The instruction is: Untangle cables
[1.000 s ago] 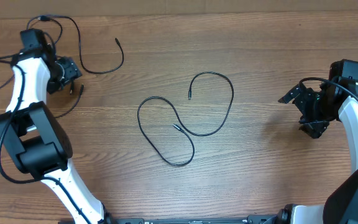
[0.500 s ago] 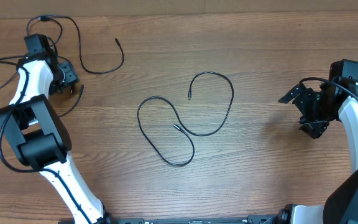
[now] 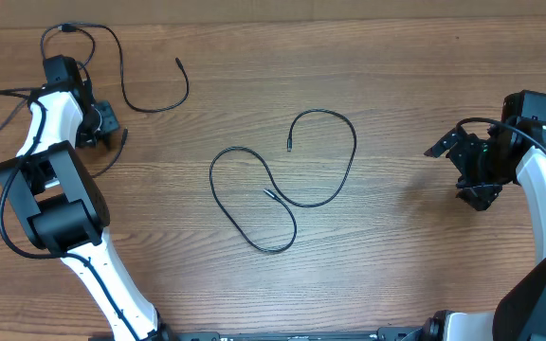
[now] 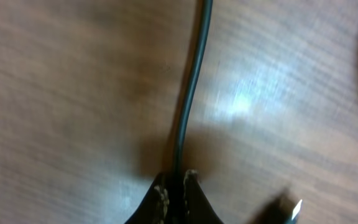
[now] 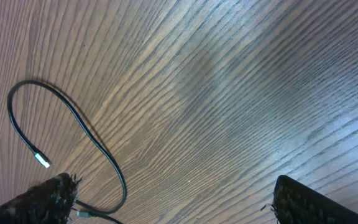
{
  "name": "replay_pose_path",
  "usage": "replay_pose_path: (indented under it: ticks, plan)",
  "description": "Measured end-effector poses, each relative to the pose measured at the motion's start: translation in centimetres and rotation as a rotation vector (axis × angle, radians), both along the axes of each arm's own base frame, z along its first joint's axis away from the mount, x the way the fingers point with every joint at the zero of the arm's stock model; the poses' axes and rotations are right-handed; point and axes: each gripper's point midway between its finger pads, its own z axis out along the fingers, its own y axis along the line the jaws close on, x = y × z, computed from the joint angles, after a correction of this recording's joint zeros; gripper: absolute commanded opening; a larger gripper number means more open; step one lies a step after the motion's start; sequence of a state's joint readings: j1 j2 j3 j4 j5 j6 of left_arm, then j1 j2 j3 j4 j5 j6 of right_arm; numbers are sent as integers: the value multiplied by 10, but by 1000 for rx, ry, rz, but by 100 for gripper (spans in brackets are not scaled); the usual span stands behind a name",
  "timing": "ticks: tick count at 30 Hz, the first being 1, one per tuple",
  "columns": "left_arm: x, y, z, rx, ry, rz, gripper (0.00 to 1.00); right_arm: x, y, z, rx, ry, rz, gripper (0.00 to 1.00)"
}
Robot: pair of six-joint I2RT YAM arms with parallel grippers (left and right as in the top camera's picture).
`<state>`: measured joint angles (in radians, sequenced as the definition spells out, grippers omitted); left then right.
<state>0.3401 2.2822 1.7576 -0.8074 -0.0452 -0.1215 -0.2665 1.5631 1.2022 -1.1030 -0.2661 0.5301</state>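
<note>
At the far-left corner of the bench (image 3: 396,76), the left hand (image 4: 174,182) was clamped on a thin black cable (image 4: 191,81). The right hand (image 5: 176,202) gaped wide, empty.

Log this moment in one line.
left gripper: shut on cable | right gripper: open, empty | second cable: loose loops, centre of table

overhead: even, sharp | L wrist: blurry, glare on table (image 4: 247,99) | R wrist: sharp, sheen top-right
</note>
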Motion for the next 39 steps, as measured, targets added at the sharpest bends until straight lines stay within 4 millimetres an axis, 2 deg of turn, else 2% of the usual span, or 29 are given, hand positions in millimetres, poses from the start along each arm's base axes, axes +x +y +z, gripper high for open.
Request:
replay_pose_path:
  ticks: [6,8,13,16,21,24,26,34,35,36,37,38,39]
  plan:
    - [-24,-9,6,-63,130,69,4,0,0,0,0,0,0,100]
    - [-26,-11,17,-79,151,109,4,0,0,0,0,0,0,100]
    - [-24,-10,60,-94,146,215,4,0,0,0,-1,0,0,100]
    - [-36,-14,73,-108,189,253,4,0,0,0,0,0,0,100]
    - [-67,-25,76,-141,316,358,4,0,0,0,-1,0,0,100]
    - [-91,-32,81,-157,407,493,4,0,0,0,-1,-1,1,100]
    - [-100,-34,83,-158,439,565,4,0,0,0,0,0,0,100]
    - [-105,-38,84,-168,460,626,4,0,0,0,0,0,0,100]
    - [-104,-39,84,-171,459,629,9,0,0,0,-1,0,0,100]
    - [-104,-39,84,-172,459,629,19,0,0,0,-1,-1,0,100]
    - [-104,-39,84,-175,460,630,59,0,0,0,0,0,0,100]
    - [-105,-39,84,-175,460,637,68,0,0,0,0,0,0,100]
    - [-104,-39,84,-176,460,640,66,0,0,0,-1,0,0,100]
